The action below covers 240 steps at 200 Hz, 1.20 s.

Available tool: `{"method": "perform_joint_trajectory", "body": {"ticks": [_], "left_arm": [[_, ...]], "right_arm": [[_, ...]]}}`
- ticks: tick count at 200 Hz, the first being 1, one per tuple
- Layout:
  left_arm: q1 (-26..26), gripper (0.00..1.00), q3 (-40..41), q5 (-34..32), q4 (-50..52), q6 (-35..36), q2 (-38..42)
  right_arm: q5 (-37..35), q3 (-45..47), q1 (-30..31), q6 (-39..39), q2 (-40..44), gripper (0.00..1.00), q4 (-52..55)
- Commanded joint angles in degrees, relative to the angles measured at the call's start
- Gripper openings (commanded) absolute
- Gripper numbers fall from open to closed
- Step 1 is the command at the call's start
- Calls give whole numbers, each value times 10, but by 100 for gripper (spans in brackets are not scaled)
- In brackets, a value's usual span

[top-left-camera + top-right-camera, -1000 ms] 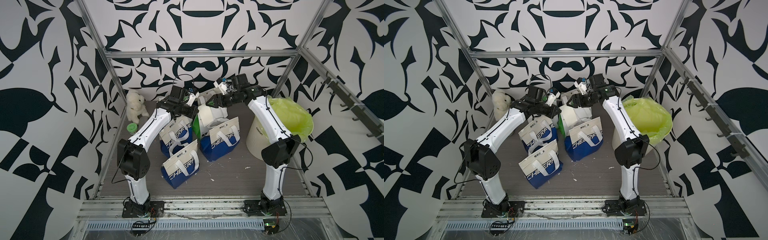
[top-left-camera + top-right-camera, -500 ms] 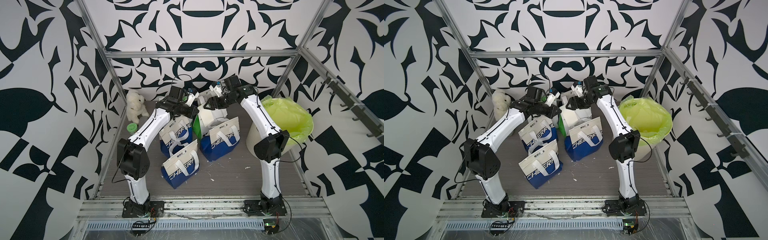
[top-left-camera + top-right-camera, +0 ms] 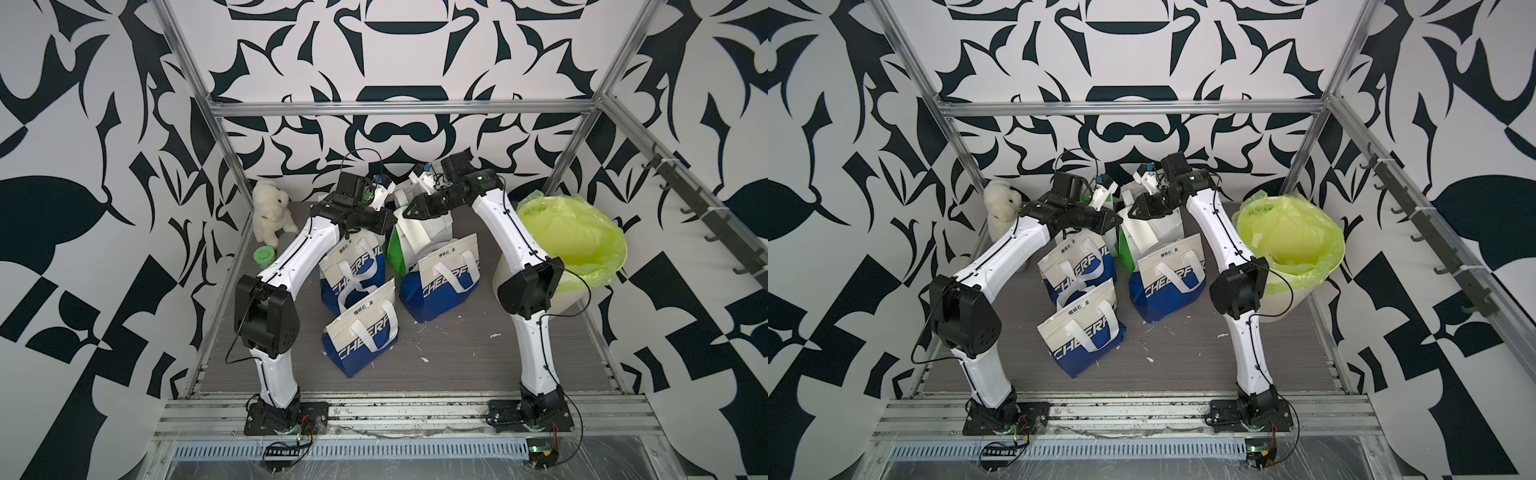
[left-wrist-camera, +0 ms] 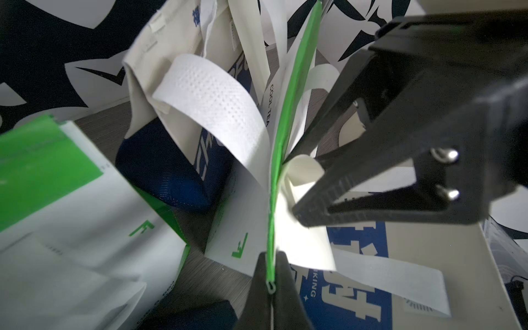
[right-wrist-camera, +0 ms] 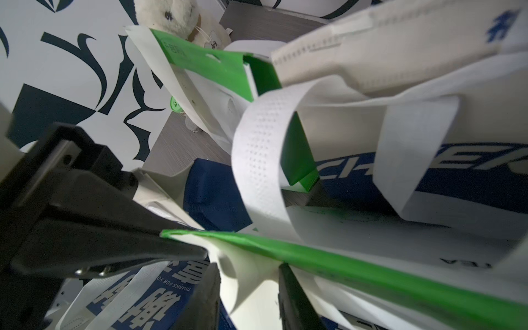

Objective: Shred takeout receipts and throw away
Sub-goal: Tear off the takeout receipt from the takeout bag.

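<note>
Standing at the right, the lime-lined bin (image 3: 606, 266) flanks three blue-and-white bags (image 3: 361, 345), and farther back the left gripper (image 4: 270, 265) clamps the green rim of the green-and-white bag (image 3: 409, 241) while the right gripper (image 5: 247, 274) has its jaws apart astride a curled takeout receipt (image 4: 305, 245) at that bag's mouth, grip on it unclear.

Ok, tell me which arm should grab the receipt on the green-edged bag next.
Right. The right gripper straddles the curled receipt, jaws apart. The left gripper is shut on the top edge of the green-and-white bag, busy steadying it.
</note>
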State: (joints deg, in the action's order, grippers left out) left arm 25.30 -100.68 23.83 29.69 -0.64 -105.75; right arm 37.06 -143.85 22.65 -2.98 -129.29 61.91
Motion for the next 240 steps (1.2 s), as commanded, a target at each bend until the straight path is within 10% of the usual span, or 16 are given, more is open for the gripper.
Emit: {"method": "perform_joint_trajectory", "body": {"ticks": [1,72,138,240], "left_arm": [[2,0,14,5,-5,-6,-17],[8,0,28,-12,-5,-4,-10],[12,0,28,-22,-6,-3,-12],[18,0,29,-39,-13,3,-8]], "right_arm": [[6,-21,28,12,8,36,1],[-174,-48,52,29,12,64,30],[-261,-35,51,32,44,71,34],[-146,-29,17,39,35,64,25]]}}
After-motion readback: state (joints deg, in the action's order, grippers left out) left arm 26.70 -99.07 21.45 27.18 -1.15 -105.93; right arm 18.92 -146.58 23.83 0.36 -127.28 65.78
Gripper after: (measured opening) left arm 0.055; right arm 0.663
